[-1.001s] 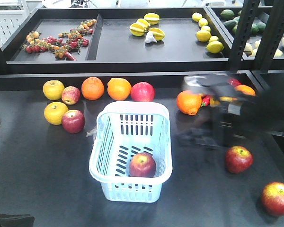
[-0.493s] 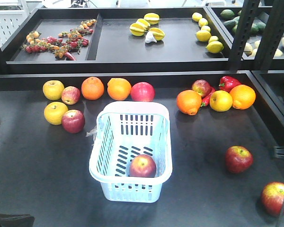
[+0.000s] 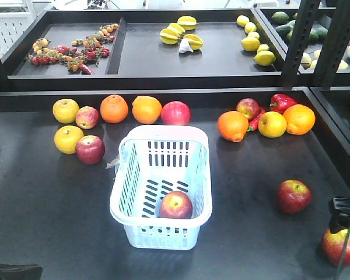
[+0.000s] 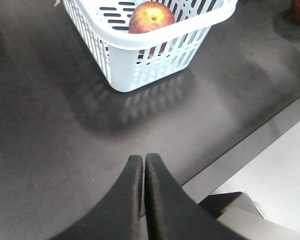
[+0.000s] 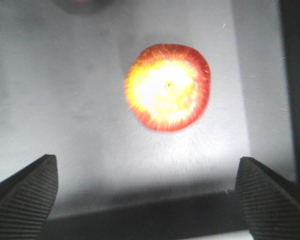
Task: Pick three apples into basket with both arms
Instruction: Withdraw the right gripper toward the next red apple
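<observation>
The pale blue basket (image 3: 193,140) stands mid-table, and one red apple (image 3: 175,205) lies inside it. That basket (image 4: 140,45) and its apple (image 4: 151,15) also show in the left wrist view. My left gripper (image 4: 143,161) is shut and empty, low over the table's front edge, short of the basket. Two more red apples lie on the right of the table, one (image 3: 294,196) farther in and one (image 3: 342,246) at the near right. My right gripper (image 5: 147,195) is wide open above the near-right apple (image 5: 167,87), not touching it. Part of the right arm (image 3: 345,207) shows at the right edge.
Behind the basket lie yellow apples (image 3: 66,110), oranges (image 3: 114,108), small red apples (image 3: 90,149) and a pinkish-red fruit (image 3: 175,113). To the back right lie an orange (image 3: 233,126) and a red pepper (image 3: 282,102). Black posts (image 3: 300,41) rise at the right. Raised trays hold fruit behind.
The right arm swung away from beside the basket to the table's right edge and now hangs over the near-right apple. The basket and fruit have not moved.
</observation>
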Motion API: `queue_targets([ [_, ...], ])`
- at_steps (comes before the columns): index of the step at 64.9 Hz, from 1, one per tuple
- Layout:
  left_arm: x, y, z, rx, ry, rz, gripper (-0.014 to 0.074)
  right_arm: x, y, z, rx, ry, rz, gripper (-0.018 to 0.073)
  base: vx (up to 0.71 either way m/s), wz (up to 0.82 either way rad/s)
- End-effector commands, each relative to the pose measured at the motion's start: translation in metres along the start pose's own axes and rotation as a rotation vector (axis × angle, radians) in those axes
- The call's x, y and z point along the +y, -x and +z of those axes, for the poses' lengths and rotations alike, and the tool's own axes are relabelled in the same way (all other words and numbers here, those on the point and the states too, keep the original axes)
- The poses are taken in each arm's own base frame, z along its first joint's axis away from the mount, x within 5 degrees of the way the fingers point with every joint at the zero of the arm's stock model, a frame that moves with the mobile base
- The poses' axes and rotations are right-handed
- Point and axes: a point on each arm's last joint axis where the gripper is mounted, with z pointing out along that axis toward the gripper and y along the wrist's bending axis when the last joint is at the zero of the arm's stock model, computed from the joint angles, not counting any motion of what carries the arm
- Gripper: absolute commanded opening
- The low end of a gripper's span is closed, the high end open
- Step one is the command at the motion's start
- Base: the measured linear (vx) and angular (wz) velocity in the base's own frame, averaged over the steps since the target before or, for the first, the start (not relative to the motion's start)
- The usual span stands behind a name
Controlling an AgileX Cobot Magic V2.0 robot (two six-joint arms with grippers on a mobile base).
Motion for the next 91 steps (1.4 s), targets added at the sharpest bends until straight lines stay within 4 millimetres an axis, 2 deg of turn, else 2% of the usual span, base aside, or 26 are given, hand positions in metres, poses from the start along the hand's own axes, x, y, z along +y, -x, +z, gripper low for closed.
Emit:
queue_targets([
  [1, -0.001, 0.011, -0.005, -0.079, 0.007, -0.024, -0.0008, -0.003, 0.013, 0.000, -0.058, -0.010, 0.009, 0.0705, 0.00, 0.00],
  [23, -0.001, 0.011, -0.005, -0.079, 0.007, -0.024, -0.0008, -0.006, 0.043, 0.025, -0.007, -0.014, 0.023, 0.0697, 0.00, 0.00],
  [43, -0.001, 0.011, -0.005, -0.079, 0.007, -0.024, -0.0006, -0.012, 0.045, 0.058, 0.072, -0.050, 0.021, 0.0686, 0.00, 0.00],
  [60, -0.001, 0.011, -0.005, -0.079, 0.007, -0.024, -0.0006, -0.013, 0.045, 0.076, 0.107, -0.050, 0.019, 0.0654, 0.00, 0.00],
  [72, -0.001, 0.011, -0.005, -0.079, 0.007, -0.024, -0.0006, -0.013, 0.045, 0.077, 0.111, -0.050, 0.017, 0.0532, 0.00, 0.00],
  [91, -0.001, 0.011, -0.005, -0.079, 0.007, -0.024, -0.0006, -0.011, 0.042, 0.072, 0.136, -0.030, 0.032, 0.0229, 0.00, 0.00],
])
